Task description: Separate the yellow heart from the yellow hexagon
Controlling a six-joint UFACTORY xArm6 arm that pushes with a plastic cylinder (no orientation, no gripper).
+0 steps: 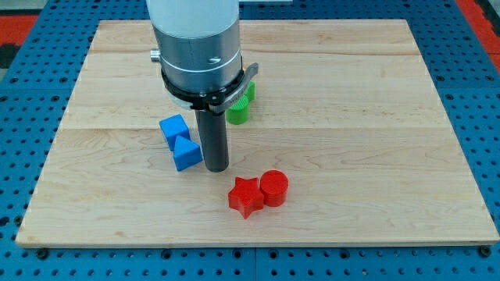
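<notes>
No yellow heart or yellow hexagon shows in the camera view; the arm's grey body hides part of the board's upper middle. My tip [216, 168] stands on the board just right of a blue triangular block [187, 154] and touches or nearly touches it. A blue cube [174, 129] sits against that block's upper left. A red star [245, 196] and a red cylinder [274, 187] lie touching each other below and right of the tip. Green blocks [242, 106] peek out to the right of the rod, partly hidden by the arm.
The wooden board [375, 140] lies on a blue perforated table [23, 101]. The arm's grey cylinder [195, 47] covers the board's upper middle.
</notes>
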